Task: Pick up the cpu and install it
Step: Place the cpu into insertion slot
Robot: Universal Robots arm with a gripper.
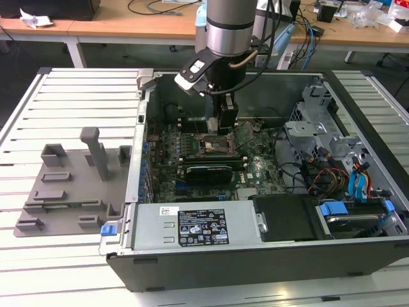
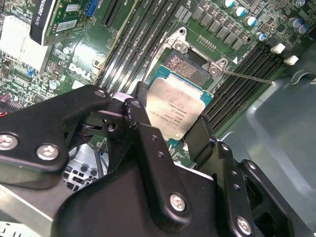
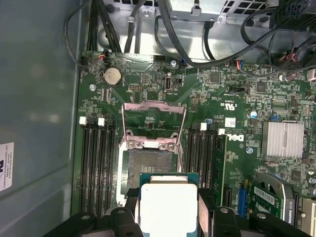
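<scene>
Install step seems in hand: gripper [image 2: 172,121] pinches the cpu [image 2: 178,109] by two opposite edges, close over the open motherboard socket [image 3: 147,170] inside the computer case [image 1: 268,265], not yet seated; seating likely calls for squaring chip to socket.

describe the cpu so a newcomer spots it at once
Inside the open computer case, find the green motherboard under the gripper. The cpu is held between its black fingers by the open socket: the only flat square with a shiny silver top.
</scene>
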